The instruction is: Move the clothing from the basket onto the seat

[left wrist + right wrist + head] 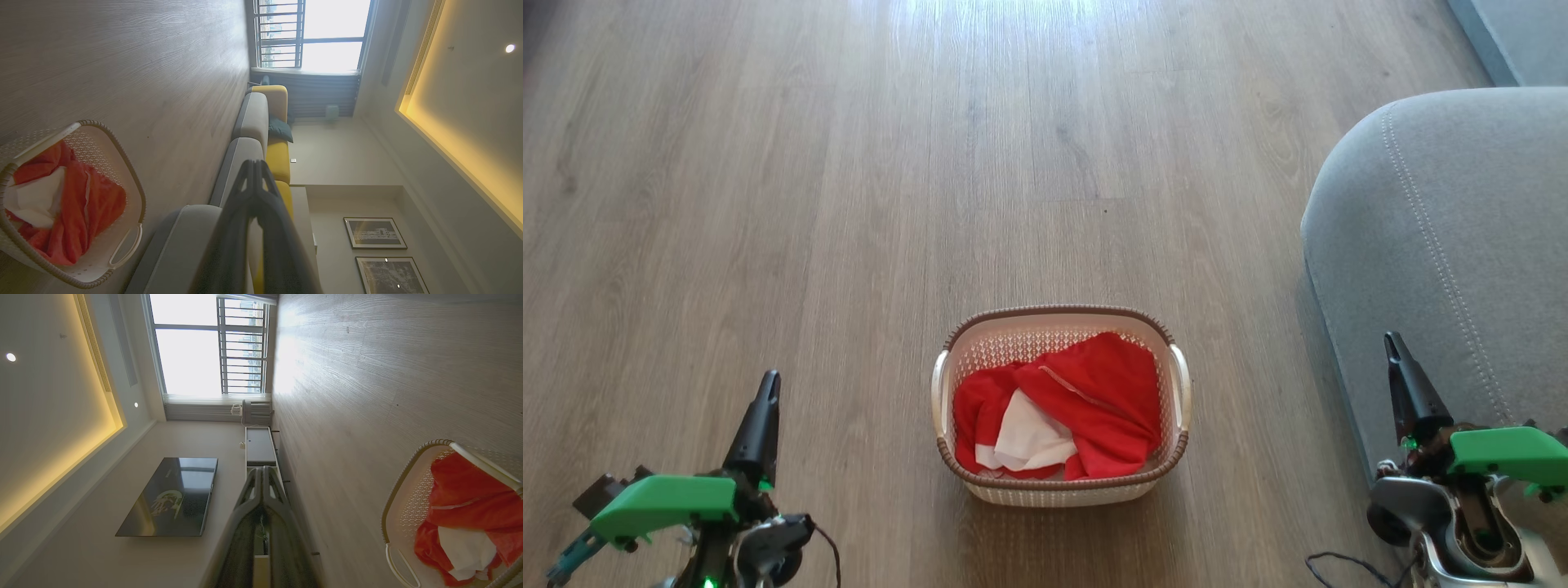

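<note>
Nothing gripped on either side.

The left tool (pixel 768 384), two long dark fingers pressed together, is empty at the lower left. The right tool (pixel 1394 347), likewise pressed together and empty, shows against the large grey fabric-upholstered seat (pixel 1437 204) with its stitched line. Between them, on the pale wood-plank floor (pixel 849 163) and apart from the seat, sits the small cream perforated plastic basket (pixel 1054 311) with a brown rim. Its long axis runs left to right, with a white handle at each end. Inside lies crumpled bright red fabric clothing (pixel 1107 384), with a white panel at its near left. Whether it is one garment or several is hard to tell.
</note>
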You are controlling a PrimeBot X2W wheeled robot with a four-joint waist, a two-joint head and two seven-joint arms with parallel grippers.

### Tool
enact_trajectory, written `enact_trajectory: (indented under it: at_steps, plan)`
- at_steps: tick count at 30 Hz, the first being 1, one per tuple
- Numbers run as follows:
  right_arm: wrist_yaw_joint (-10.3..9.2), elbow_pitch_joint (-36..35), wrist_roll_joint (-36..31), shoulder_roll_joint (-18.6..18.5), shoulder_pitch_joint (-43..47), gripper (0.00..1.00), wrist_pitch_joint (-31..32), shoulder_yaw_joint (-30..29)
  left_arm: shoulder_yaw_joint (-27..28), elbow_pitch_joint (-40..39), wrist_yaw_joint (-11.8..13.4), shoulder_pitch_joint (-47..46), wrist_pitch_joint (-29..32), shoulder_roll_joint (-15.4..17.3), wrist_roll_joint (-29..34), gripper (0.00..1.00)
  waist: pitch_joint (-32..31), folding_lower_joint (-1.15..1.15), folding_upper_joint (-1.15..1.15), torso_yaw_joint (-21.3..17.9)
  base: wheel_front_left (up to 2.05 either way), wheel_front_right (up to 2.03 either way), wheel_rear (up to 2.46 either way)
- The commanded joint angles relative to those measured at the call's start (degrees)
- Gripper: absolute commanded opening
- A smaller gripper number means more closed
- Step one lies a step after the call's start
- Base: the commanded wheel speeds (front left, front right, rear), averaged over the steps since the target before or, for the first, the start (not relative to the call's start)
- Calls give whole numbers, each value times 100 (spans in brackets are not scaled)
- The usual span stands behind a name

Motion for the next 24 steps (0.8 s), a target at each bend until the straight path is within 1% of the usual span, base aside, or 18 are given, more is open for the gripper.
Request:
enact_trajectory:
  at_steps: [1,24]
  plan:
    - [0,-222,36,0,-107,0,31,101,145,-202,-54,-270,41,87,-40,0,0,0,0,0,0,0,0]
    - [0,-222,36,0,-107,0,31,101,145,-202,-54,-270,41,87,-40,0,0,0,0,0,0,0,0]
